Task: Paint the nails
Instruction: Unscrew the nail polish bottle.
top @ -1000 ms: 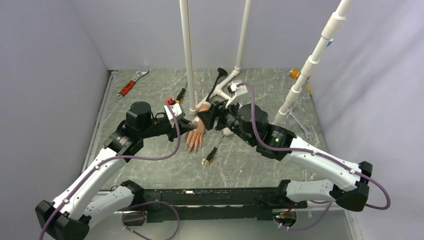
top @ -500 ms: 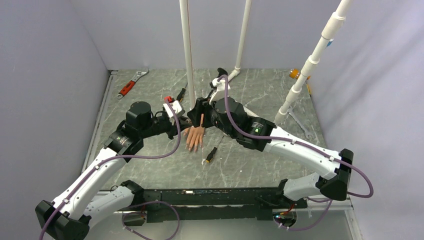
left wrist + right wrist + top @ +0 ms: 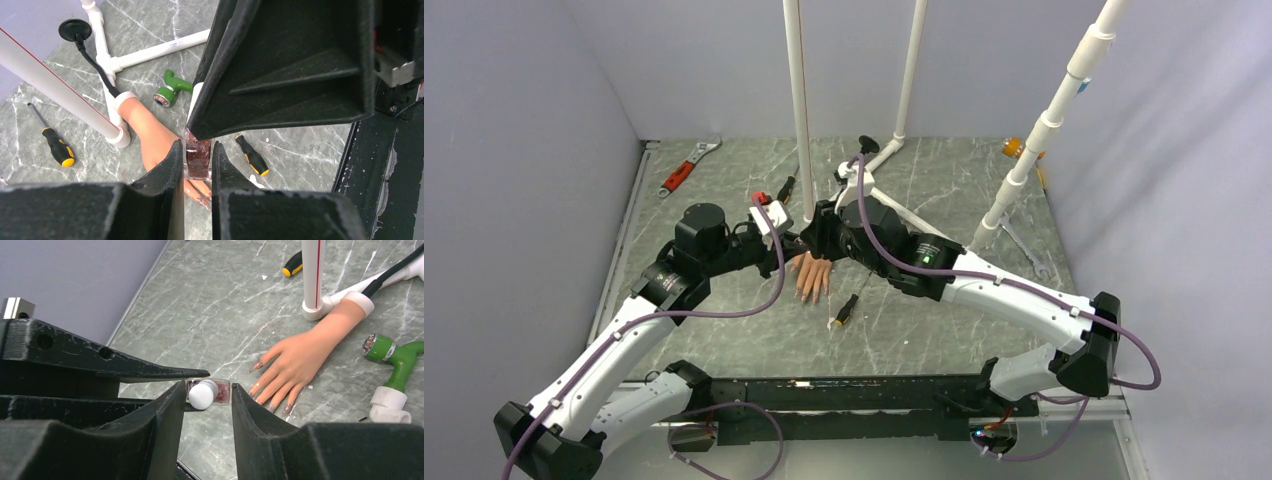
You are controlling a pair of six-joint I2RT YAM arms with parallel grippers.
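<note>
Nails [image 3: 270, 407], tiny dark-red glittery tips on the peach rubber mannequin hand [image 3: 300, 357], lie flat on the grey marbled tabletop [image 3: 225, 300], just beside both grippers. Within the last second the right gripper [image 3: 207, 390] moved closer to the left gripper [image 3: 196, 150], which is clamped on a small glass bottle of dark-red glittery polish [image 3: 197, 157]. Right jaws stand apart, straddling its smooth rounded white cap [image 3: 202, 395] (no grip yet). Uncapping looks next; painting not under way, I'd judge.

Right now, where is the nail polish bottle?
In the left wrist view, the left end effector pinches the bottle near the rubber hand; the right end effector flanks its white cap.
</note>
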